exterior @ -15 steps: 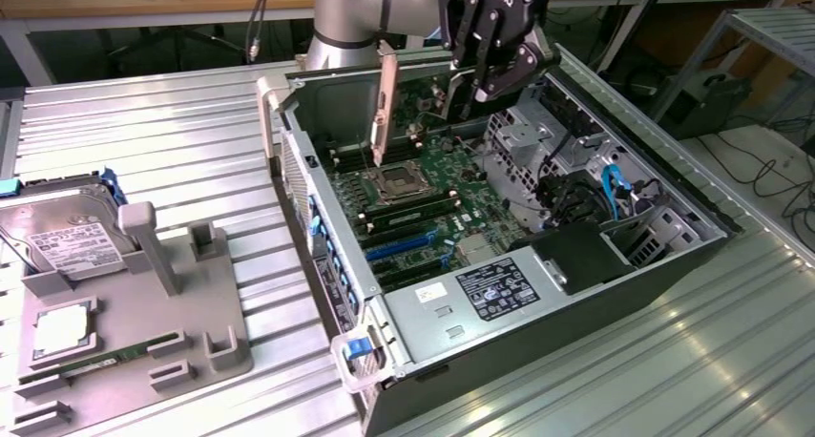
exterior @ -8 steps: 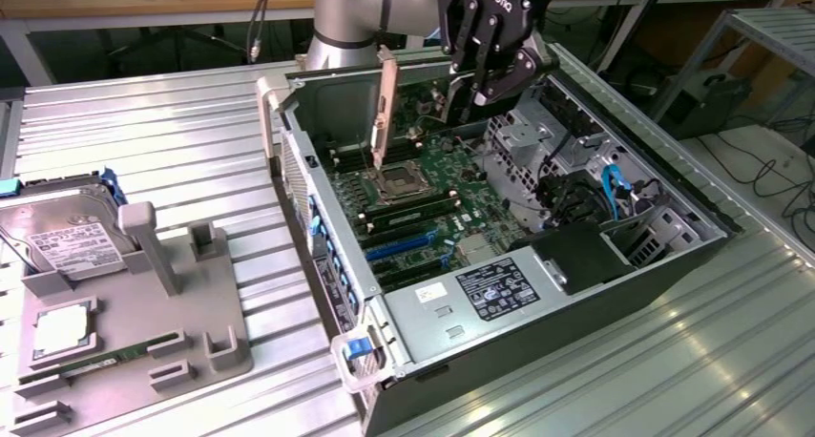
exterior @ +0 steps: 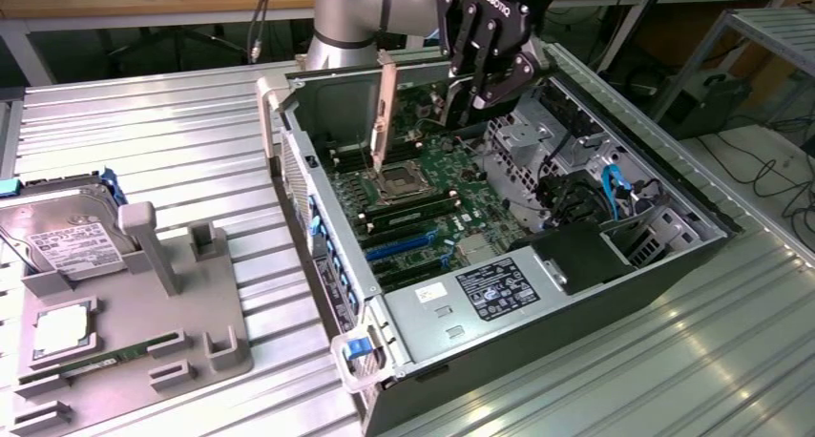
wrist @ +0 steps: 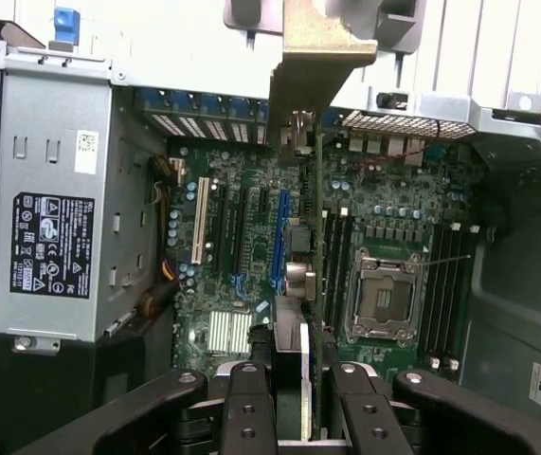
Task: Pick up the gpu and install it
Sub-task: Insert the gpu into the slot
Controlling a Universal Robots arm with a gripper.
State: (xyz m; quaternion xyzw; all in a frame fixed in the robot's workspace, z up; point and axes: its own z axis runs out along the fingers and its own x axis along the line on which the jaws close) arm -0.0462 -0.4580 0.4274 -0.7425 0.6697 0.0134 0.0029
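Black end effector (wrist: 292, 403): nearest the wrist camera, its two dark fingers (wrist: 247, 408) closed narrowly on the edge of the thin card between them; in the exterior view it hangs over the far end of the open case (exterior: 478, 60).
Thin flat green gpu with silver metal end bracket (wrist: 300, 275): held edge-on in the end effector, above the motherboard and not seated in a slot; in the exterior view its pale bracket (exterior: 385, 108) points down towards the processor socket.
Green motherboard (wrist: 393, 204): lies flat on the floor of the case, under the held card.
Silver square processor socket (wrist: 382, 301): empty-looking frame, just beside the row of dark memory slots.
Blue expansion slot (wrist: 278, 232): runs along the board, close beside the line of the held card as the wrist camera sees it; a white slot (wrist: 197, 223) lies parallel, a little apart.
Open dark computer case (exterior: 286, 151): lying on its side on the counter, its side panel off.
Grey power supply box with black label (exterior: 497, 289): in the near end of the case.
Ribbed metal counter (exterior: 153, 151): carries the case and the tray.
Grey moulded parts tray (exterior: 191, 332): at the exterior view's left, well apart from the case.
Silver box-like hard drive with white label (exterior: 64, 241): rests in the far part of the tray.
Narrow green memory stick (exterior: 121, 354): lies in the near part of the tray.
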